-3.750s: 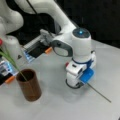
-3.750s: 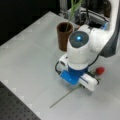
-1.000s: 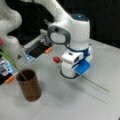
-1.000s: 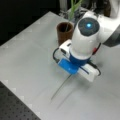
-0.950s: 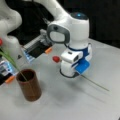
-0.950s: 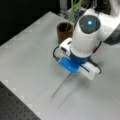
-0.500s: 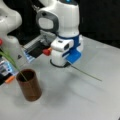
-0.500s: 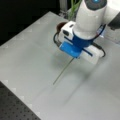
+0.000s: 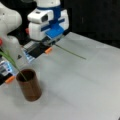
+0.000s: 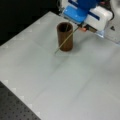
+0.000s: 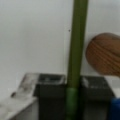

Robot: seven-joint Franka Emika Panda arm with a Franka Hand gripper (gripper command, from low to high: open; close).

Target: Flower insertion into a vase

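Front views oppose, sharing vase (image 9: pixel 29 88); wrist close

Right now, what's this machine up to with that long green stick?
The gripper is shut on a flower stem, carrying it above the table with the free end sticking out sideways. In the wrist view the stem sits clamped between the fingers. A brown vase stands on the table with one green stem already in it. The carried stem is not in the vase yet.

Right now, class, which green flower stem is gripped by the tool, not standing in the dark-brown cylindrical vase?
The long bare green stem slanting out from the blue-and-white tool.
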